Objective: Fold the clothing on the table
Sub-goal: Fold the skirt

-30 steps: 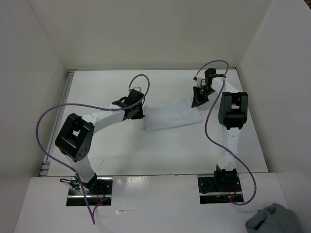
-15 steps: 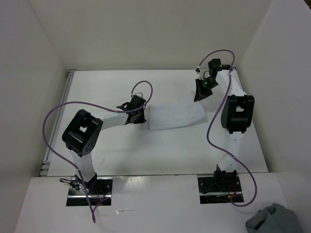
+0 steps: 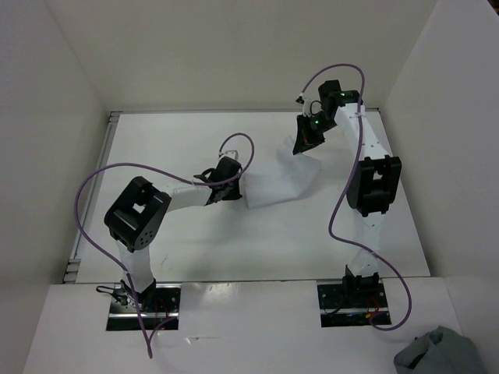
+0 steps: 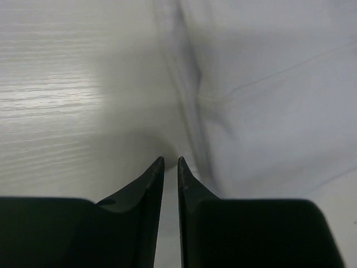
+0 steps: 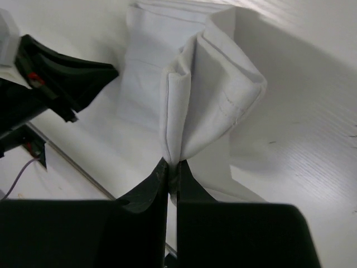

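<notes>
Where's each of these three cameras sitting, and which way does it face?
Top external: above and behind the arms, looking down on the table; left arm and right arm show whole, left gripper and right gripper at the clothing.
Left wrist: on the left arm, looking along its own nearly closed fingers at the clothing's edge on the table.
Right wrist: on the right arm, looking past its own fingers, which pinch a raised fold; the left arm shows too.
Shared: all three see the clothing.
</notes>
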`<action>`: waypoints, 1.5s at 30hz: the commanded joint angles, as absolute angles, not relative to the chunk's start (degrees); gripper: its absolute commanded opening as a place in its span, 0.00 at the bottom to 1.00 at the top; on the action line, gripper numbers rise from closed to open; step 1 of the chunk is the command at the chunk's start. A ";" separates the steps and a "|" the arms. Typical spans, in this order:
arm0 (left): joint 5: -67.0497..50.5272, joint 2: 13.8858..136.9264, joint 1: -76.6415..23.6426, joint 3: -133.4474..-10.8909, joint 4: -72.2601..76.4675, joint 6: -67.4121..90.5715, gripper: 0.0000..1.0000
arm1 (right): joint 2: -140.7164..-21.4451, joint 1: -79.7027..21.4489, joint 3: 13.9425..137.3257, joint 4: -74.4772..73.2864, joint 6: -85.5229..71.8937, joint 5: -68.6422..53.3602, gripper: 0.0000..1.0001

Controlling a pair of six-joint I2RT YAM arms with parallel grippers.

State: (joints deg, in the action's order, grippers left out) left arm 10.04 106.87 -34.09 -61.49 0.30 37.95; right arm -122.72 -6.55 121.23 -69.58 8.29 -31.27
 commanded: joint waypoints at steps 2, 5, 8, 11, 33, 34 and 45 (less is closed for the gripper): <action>9.40 109.51 -37.70 -62.57 0.09 39.11 0.23 | -120.32 -9.22 124.97 -72.16 5.63 -36.56 0.00; 9.40 110.65 -39.11 -63.11 0.61 39.11 0.23 | -120.32 -10.37 124.98 -71.46 4.40 -37.08 0.00; 9.93 111.18 -40.60 -63.72 0.62 39.64 0.23 | -119.79 -10.37 124.98 -70.14 3.78 -37.88 0.00; 9.93 111.71 -41.74 -64.25 0.62 40.16 0.23 | -118.48 -10.99 124.98 -68.65 1.59 -38.66 0.00; 14.06 111.71 -43.95 -68.20 0.09 40.78 0.23 | -117.86 -17.66 103.65 -45.37 -5.19 -35.17 0.00; 14.06 111.71 -43.95 -68.20 0.61 41.30 0.23 | -117.86 -18.19 102.58 -44.83 -5.71 -34.20 0.00; 14.06 111.71 -43.95 -68.73 1.14 41.84 0.23 | -116.81 -22.50 96.06 -39.29 -8.52 -26.90 0.00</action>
State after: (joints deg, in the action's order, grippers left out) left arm 13.28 110.83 -43.70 -66.87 -0.01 40.82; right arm -119.74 -21.96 95.98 -43.99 -6.59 -28.62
